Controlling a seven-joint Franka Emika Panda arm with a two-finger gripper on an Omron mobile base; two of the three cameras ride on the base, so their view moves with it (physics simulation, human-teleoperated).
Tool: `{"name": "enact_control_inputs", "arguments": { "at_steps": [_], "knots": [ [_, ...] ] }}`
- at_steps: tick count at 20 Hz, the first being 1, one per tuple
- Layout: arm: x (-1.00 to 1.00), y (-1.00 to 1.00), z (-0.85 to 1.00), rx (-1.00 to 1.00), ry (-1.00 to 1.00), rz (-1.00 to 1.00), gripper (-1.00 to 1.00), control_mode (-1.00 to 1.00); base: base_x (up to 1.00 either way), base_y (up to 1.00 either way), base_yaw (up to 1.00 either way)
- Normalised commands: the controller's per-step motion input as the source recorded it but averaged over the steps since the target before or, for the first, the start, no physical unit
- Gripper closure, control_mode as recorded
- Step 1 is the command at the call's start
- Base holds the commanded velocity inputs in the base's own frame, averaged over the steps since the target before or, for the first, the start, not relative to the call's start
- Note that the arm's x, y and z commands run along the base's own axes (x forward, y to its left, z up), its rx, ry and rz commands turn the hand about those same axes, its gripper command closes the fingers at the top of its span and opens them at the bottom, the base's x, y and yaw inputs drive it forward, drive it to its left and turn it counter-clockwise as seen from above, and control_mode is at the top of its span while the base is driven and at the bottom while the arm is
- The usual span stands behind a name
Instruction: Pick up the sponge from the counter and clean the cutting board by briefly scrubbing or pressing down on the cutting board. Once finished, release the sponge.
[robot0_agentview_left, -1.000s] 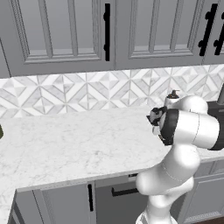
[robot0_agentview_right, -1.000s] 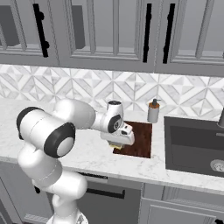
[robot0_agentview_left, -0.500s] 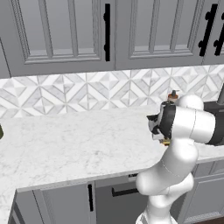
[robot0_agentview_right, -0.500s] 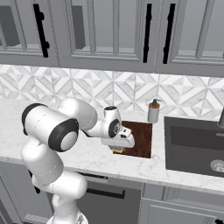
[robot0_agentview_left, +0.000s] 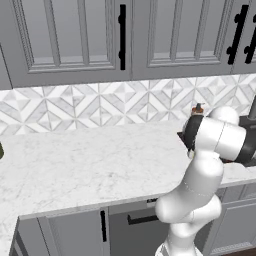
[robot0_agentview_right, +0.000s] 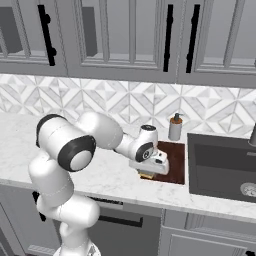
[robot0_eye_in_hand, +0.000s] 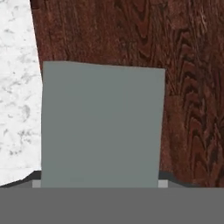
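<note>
Hand view puts the sponge (robot0_eye_in_hand: 103, 124) right under your hand (robot0_agentview_right: 150, 172), pinched I'd guess, over the cutting board's (robot0_eye_in_hand: 183, 65) near-left corner by the desk (robot0_eye_in_hand: 15, 87). Scrub step's on; next, let go.

A: The cutting board (robot0_eye_in_hand: 188, 78) is wood, dark reddish-brown, with strong wavy grain and a dull finish.

B: And the sponge (robot0_eye_in_hand: 101, 127)?

A: Flat matt grey on top, no texture to be seen. In the right base view a thin yellow layer shows under it. The desk (robot0_agentview_left: 90, 165) looks like white marble with faint grey veins, smooth and slightly mottled.

B: The wall behind?

A: Backsplash (robot0_agentview_right: 125, 102) of white tile in raised diamond facets. Cabinets (robot0_agentview_left: 75, 40) are painted matt grey, with black handles. The arm (robot0_agentview_right: 75, 145) is glossy white with dark joints.
</note>
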Motion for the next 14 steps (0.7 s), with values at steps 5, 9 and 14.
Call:
{"name": "enact_control_inputs", "arguments": {
  "at_steps": [5, 9, 14],
  "knots": [
    [0.01, -0.38, 0.11, 0.05, 0.03, -0.01, 1.0, -1.0, 0.0, 0.0, 0.0],
    [0.0, -0.43, -0.03, 0.01, 0.02, -0.01, 1.0, -1.0, 0.0, 0.0, 0.0],
    [-0.01, -0.65, -0.63, -0.1, 0.0, 0.0, 1.0, -1.0, 0.0, 0.0, 0.0]
  ]
}}
